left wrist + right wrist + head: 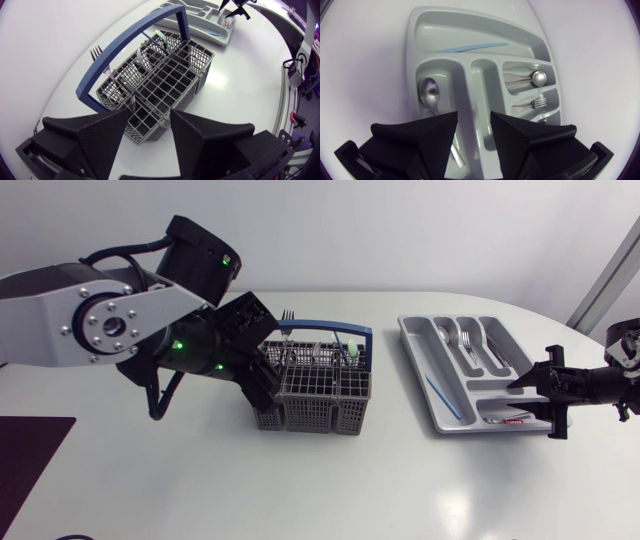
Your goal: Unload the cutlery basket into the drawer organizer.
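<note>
Left gripper (150, 117) sits over the near-left corner of the cutlery basket (320, 412) at mid-bench, fingers wide and empty, probably lined up for a pick. Fork (96, 51) stands upright at the far left. Right gripper (474, 120) hangs over the drawer organizer (412, 345) on the right, fingers apart and empty above the spoon (429, 92).

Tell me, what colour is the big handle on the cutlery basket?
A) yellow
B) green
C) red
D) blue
D: the handle arching over the grey cutlery basket is blue in both the head view and the left wrist view.
</note>
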